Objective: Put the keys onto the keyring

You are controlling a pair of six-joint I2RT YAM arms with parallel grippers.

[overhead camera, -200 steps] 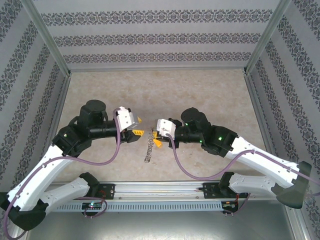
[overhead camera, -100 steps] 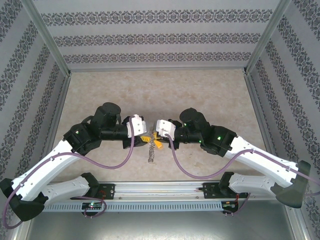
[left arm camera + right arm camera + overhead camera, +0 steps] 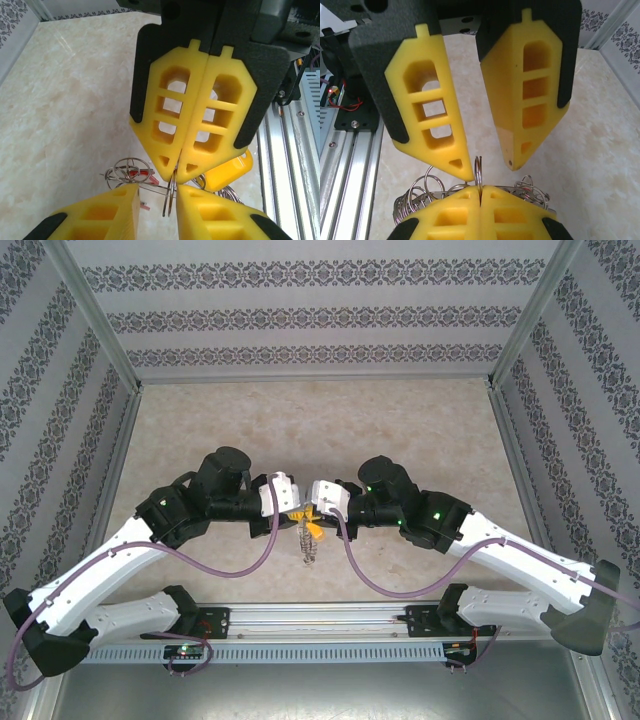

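The table (image 3: 400, 420) is closed by patterned walls (image 3: 60, 400) on three sides, and a metal rail (image 3: 320, 615) runs along its near edge. The far half of the table gives wide room. Both arms meet in the middle, close to the near edge, and there the room is small.

The right gripper (image 3: 479, 192) has its pads pressed together on one ring of the keyring (image 3: 479, 172). This ring stands upright, and both wrist cameras see it from its thin edge. The left gripper (image 3: 159, 195) faces it tip to tip. Its jaws stand a little apart, with the ring in the narrow gap between them. Whether they touch the ring cannot be told.

The rest of the keyring hangs under the two grippers as a bundle of thin metal loops, with a red tag (image 3: 142, 175) among them. In the top view its long axis runs from the grippers towards the rail. The key (image 3: 227, 172) hangs just beside the loops, close to the grippers. Purple cables (image 3: 250, 560) hang from both arms, apart from the keyring.
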